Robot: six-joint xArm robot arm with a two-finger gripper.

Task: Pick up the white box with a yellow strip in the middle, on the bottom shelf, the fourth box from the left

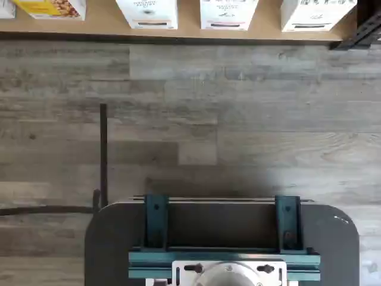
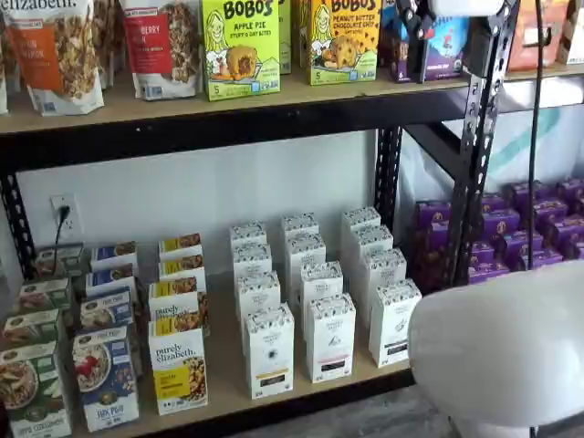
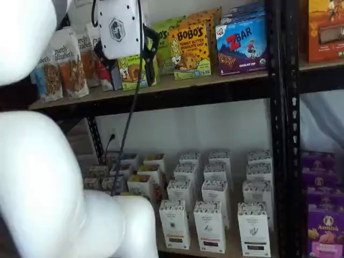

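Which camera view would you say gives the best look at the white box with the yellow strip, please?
A shelf view shows the white box best: whole front, speckled top and strip, at the front of the bottom shelf. In the other shelf view it is smaller and its strip colour is hard to tell. The wrist view catches only part of it.

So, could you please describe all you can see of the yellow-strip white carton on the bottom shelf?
The tall narrow white cardboard carton has a black-speckled top, a dark round emblem and a thin yellow strip low on its front. It stands upright, untouched, at the front of its row on the pale wooden bottom shelf.
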